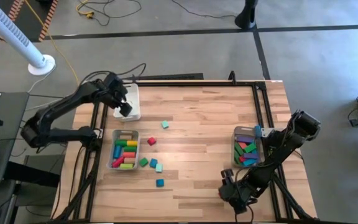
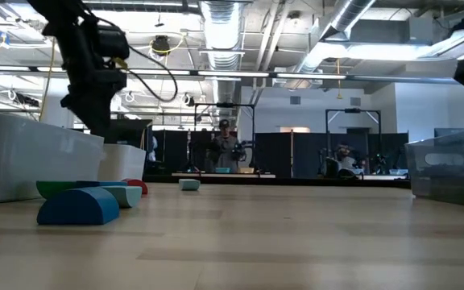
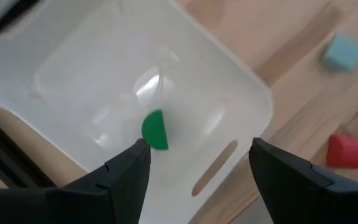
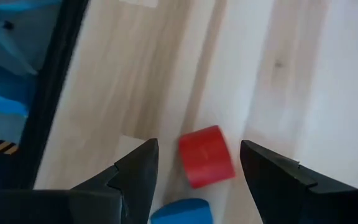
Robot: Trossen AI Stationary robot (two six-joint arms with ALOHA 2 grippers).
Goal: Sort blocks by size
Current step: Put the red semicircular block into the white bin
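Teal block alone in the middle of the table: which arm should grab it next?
Left, probably. The left gripper, fingers open, hangs over the white tray, close to the teal block; the right gripper is far off.

Table (image 1: 197, 124): light wood planks, smooth matt finish. White tray (image 3: 229, 93): glossy opaque plastic. Blocks (image 1: 125, 153): matt, painted. Grippers: matt black.

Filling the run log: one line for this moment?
left pincer open over white tray | green block in tray | right pincer open over red block
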